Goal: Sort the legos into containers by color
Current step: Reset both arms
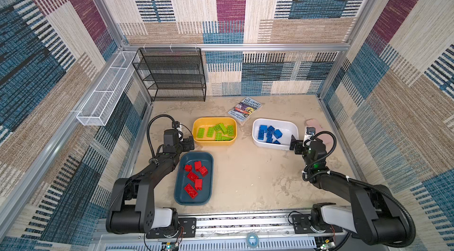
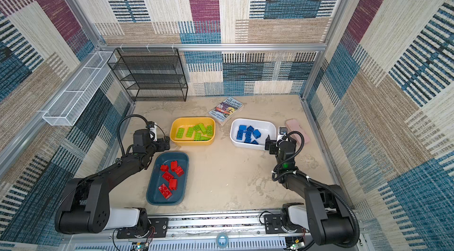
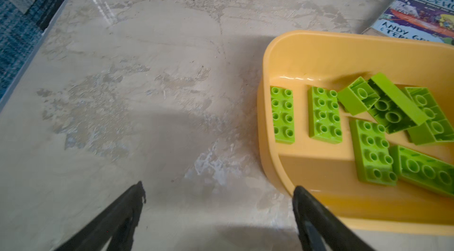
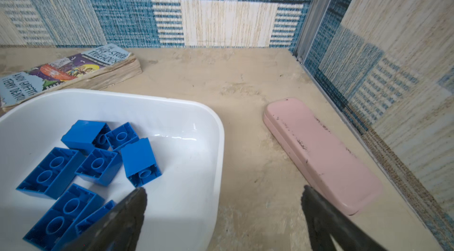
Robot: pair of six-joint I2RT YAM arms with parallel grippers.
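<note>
Only right wrist view shows blue legos' [image 4: 98,166] hollows.

Bright, even light from overhead. Both top views sharp at center; wall posts [image 1: 102,9] splay outward toward the edges, wide-angle distortion. Soft broad shadow on the table [image 3: 172,127]. Glare streaks inside the yellow bin [image 3: 297,79] and white bin [image 4: 177,138]. Book [image 3: 422,13] soft at the wrist view's corner.
</note>
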